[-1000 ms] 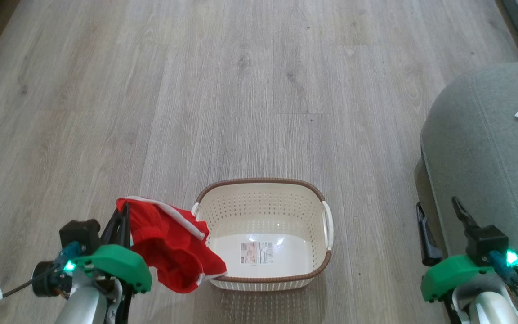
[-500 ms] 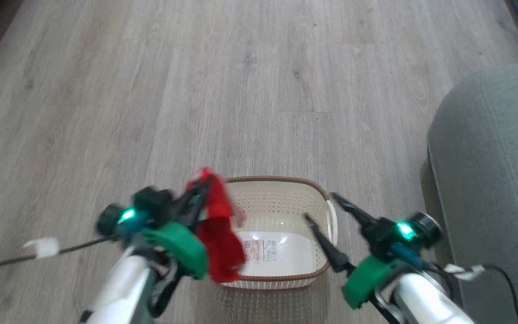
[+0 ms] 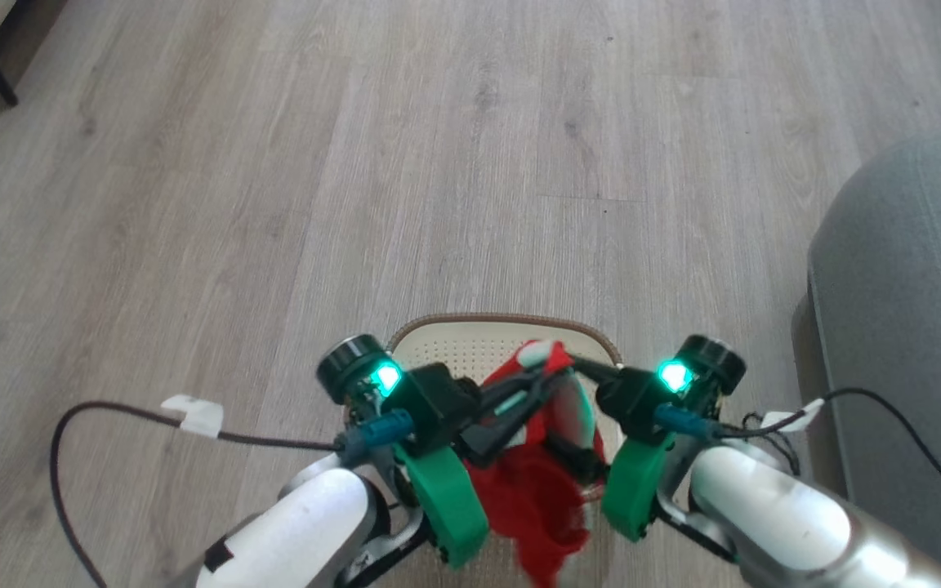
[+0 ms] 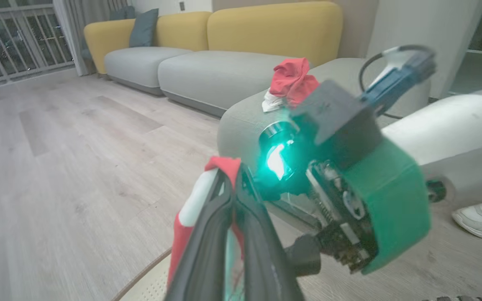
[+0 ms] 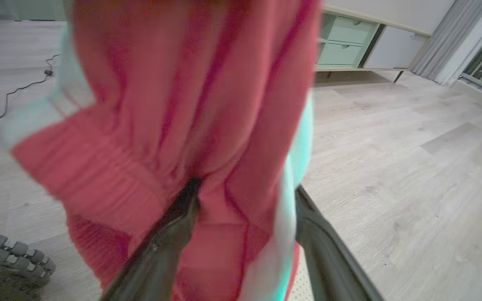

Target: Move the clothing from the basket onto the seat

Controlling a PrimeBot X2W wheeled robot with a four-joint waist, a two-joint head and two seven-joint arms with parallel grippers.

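**Now: red garment (image 3: pixel 532 490) pinched above the basket (image 3: pixel 503 320), right fingers spread around it**

Directly over the basket's opening, the left gripper (image 3: pixel 536 384) has its two long dark fingers pressed together on a fold of the garment. A rounded white band and a strip of red cloth are squeezed between them near the tips. The right gripper (image 5: pixel 245 186) faces it from the basket's other side with its fingers spread wide. The cloth hangs between them, but whether either finger touches it cannot be told.

The garment is soft and limp. It falls in loose pleats with a ribbed, gathered band, and has a pale panel along one edge. Its lower end drapes down past the basket's near rim.

The basket is cream plastic, a rounded rectangle with rows of small holes in its walls and a brown woven-look rim. It sits on the floor (image 3: pixel 438 163), which is pale grey wood-grain planks.

To the right of the basket and apart from it stands the seat (image 3: pixel 903 286), a large grey cushion of woven upholstery with a rounded corner and a stitched seam. In the left wrist view, a second red garment (image 4: pixel 291 79) with a white patch lies crumpled on top of the seat. Beyond the basket on that same side, a person's white shoe (image 4: pixel 481 219) rests on the planks.
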